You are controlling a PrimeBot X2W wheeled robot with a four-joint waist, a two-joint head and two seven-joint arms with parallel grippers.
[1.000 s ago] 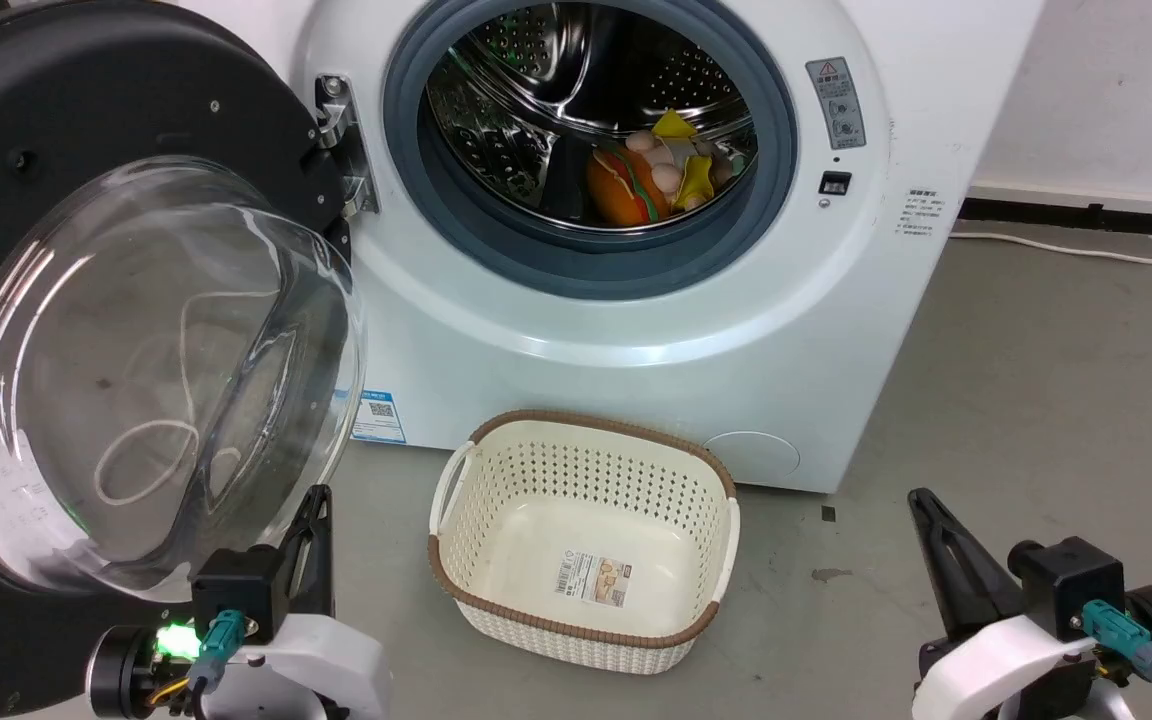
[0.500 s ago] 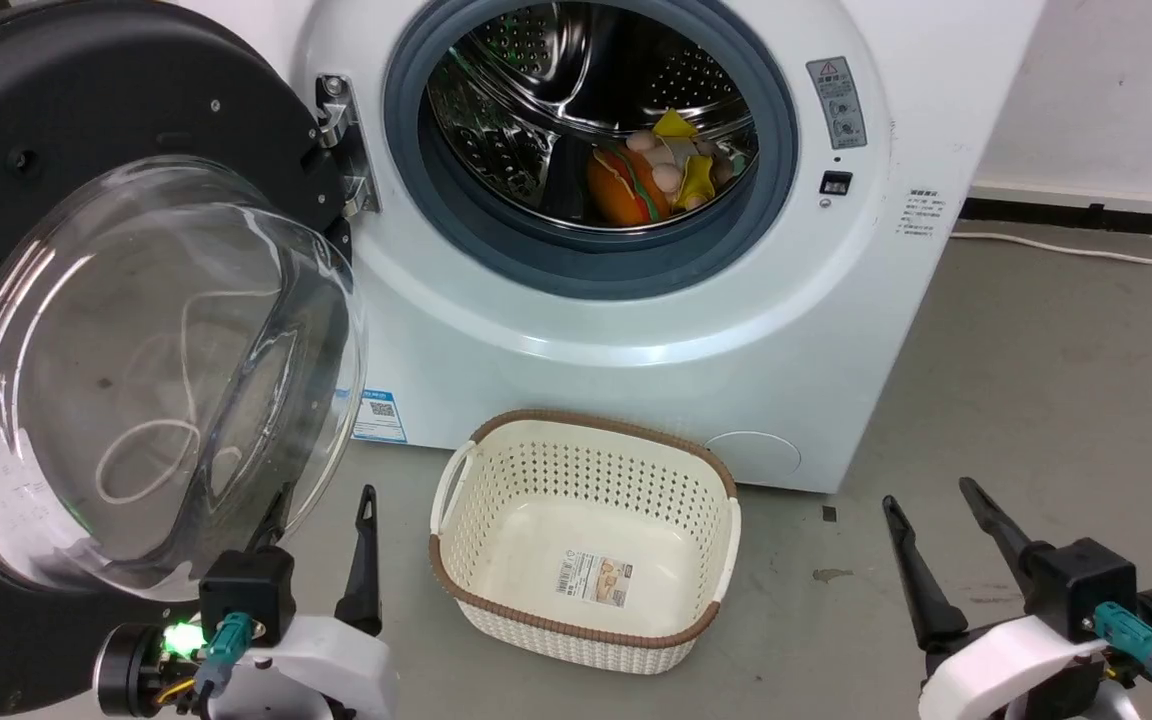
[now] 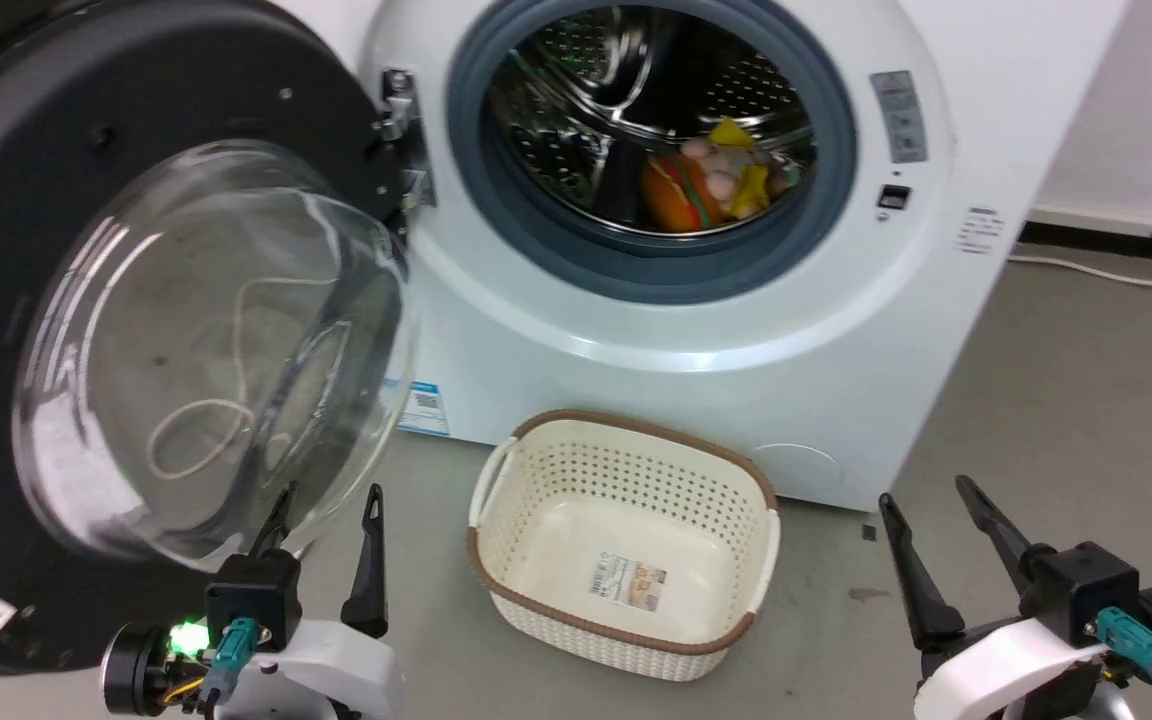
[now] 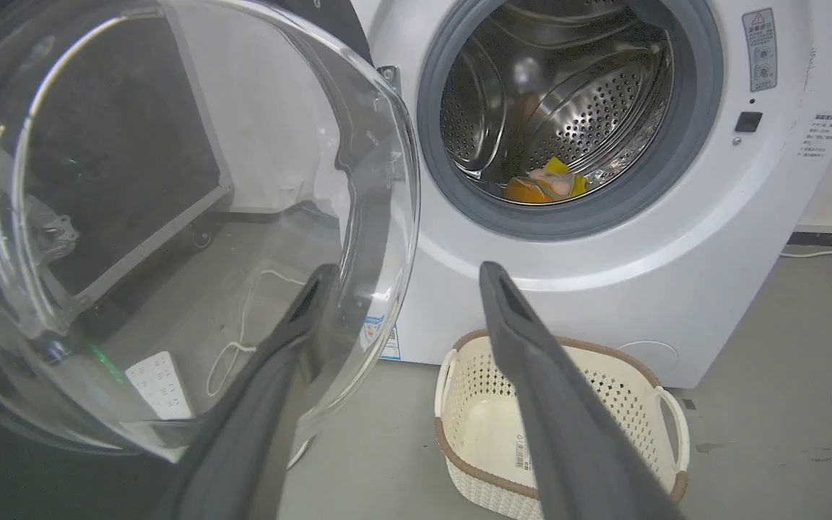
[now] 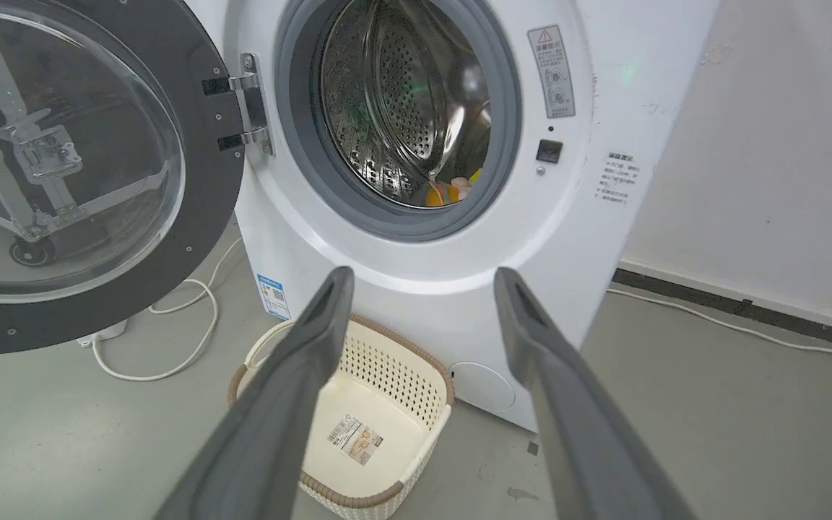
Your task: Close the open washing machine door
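Tools are waiting nearest of all: the left tool (image 3: 328, 500) is hovering low at the near left, its two dark fingers spread wide and gripping nothing, and the right tool (image 3: 926, 495) is hanging at the near right, equally released and empty above the grey floor (image 3: 1036, 400). Between them, a little farther off, a cream perforated basket (image 3: 636, 425) is sitting empty on the floor just in front of the washing machine (image 3: 686, 400). The washing machine door (image 3: 136, 150) is standing swung wide open on the left, its glass bowl (image 3: 206, 350) bulging toward the robot right above the left tool; whether a finger is touching the glass I cannot tell. Farther back, the hinge (image 3: 401, 130) is holding the door to the white front, and beyond it the drum mouth (image 3: 656, 130) is gaping with some coloured toys (image 3: 706, 185) lying inside. By my judgement the closing is only beginning, with the approach to the door in hand. The next move is probably calling for the left tool to be getting behind the door's far left rim and sweeping it rightward around the hinge, passing above the basket, until it is pressing onto the drum mouth.
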